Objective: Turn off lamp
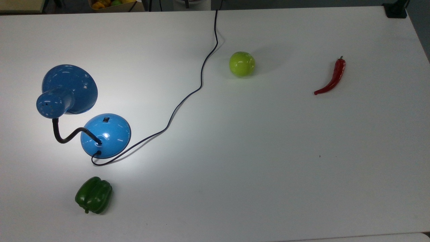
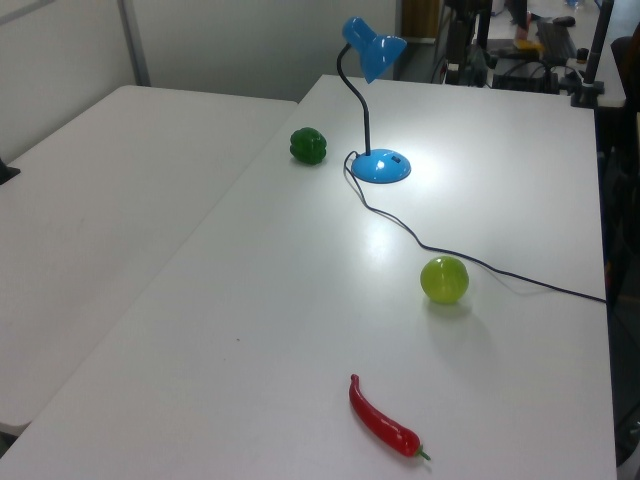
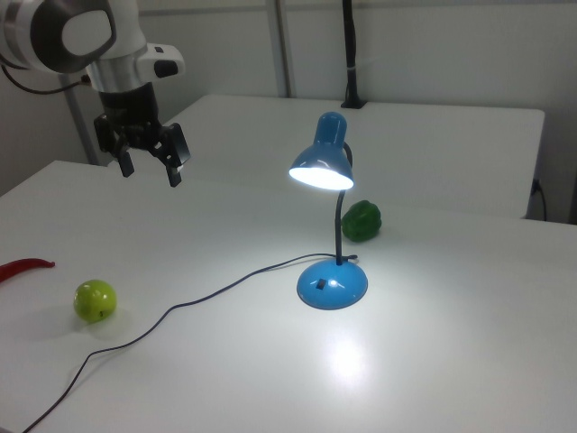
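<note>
My tool (image 3: 151,165) hangs spread open, empty, high above the desk (image 3: 433,361); the lamp (image 3: 330,225) glows, its switch (image 3: 320,285) facing up, reachable.

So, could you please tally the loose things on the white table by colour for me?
Blue: 1, the glossy blue desk lamp, lit
Green: 2, the dark green bell pepper and the round yellow-green apple
Red: 1, the long red chilli pepper
Total: 4
</note>
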Tool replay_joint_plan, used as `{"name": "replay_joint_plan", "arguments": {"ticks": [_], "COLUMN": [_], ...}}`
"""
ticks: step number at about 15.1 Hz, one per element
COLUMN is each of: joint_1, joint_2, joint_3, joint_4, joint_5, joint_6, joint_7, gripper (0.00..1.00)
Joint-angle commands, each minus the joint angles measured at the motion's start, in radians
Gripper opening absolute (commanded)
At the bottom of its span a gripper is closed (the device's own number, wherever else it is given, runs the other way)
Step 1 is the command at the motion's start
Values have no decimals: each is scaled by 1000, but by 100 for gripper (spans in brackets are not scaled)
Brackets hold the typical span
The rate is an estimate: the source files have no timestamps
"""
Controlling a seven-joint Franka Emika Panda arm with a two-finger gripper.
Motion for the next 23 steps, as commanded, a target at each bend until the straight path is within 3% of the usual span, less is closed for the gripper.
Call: {"name": "replay_joint_plan", "arguments": {"ticks": [1, 10, 15, 20, 23], "joint_1": [14, 12, 12, 12, 12], "joint_2": [7, 7, 10, 12, 13], "joint_3": [-4, -4, -3, -3, -3], "joint_4": [6, 6, 6, 6, 2], "joint_5": [-14, -14, -7, 0, 2], "joint_6": [15, 17, 35, 49, 55], "joint_7": [-20, -24, -26, -26, -26], "gripper": [100, 100, 64, 11, 2]}}
